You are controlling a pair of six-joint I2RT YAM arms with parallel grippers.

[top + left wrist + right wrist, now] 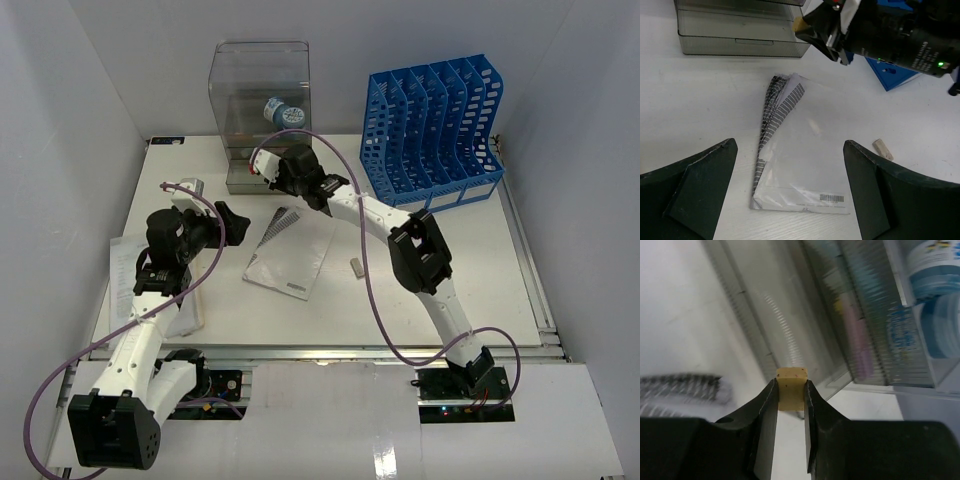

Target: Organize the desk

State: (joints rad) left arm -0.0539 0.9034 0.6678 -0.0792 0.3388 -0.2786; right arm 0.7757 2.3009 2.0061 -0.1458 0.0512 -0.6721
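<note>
The right end effector (791,390) pinched a small tan block (792,377), seemingly light and firm, just before the clear drawer box (258,100) at the far side of the desk (480,260). The left end effector (789,145) hung spread above a thin, floppy booklet (805,170) (best lifted by an edge) mid-desk.

White-walled robot lab booth; file rack (435,130)

text: none legible | barcode sticker (831,198) on bagged booklet (805,160), digits unreadable | right arm (905,42) lettering blurred
</note>
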